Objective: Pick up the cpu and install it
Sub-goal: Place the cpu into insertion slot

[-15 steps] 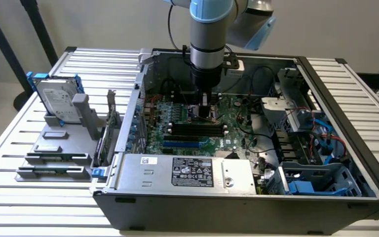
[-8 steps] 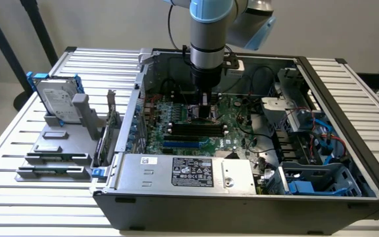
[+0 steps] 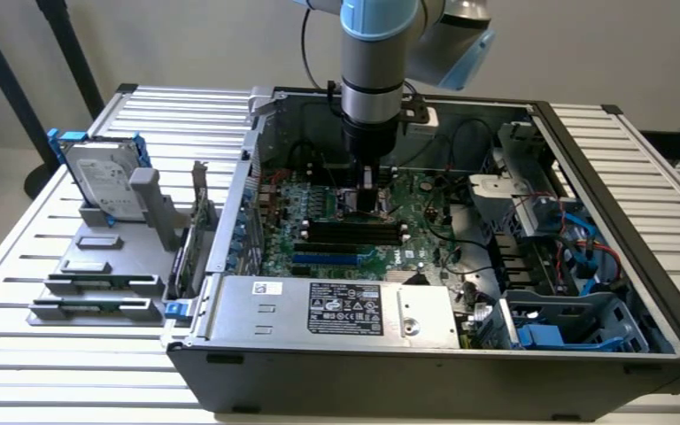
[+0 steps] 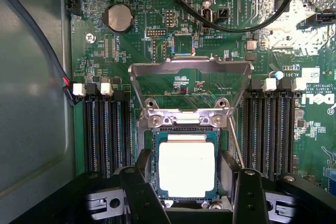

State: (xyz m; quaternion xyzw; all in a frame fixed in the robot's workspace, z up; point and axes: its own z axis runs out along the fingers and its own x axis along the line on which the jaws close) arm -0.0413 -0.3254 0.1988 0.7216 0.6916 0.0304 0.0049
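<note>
A pale wall (image 3: 198, 40) is rising behind the slatted counter (image 3: 641, 177); black poles (image 3: 3, 80) are slanting at the exterior view's left.

Open PC case (image 3: 435, 376) on slatted counter (image 3: 33, 354); PSU (image 3: 340, 305) along near wall, green mobo (image 3: 417, 252) behind. HDD (image 3: 98, 181) in blue bracket upright beside grey tray blocks (image 3: 98, 285), exterior view's left. Coin cell (image 4: 119, 17) on mobo.
</note>
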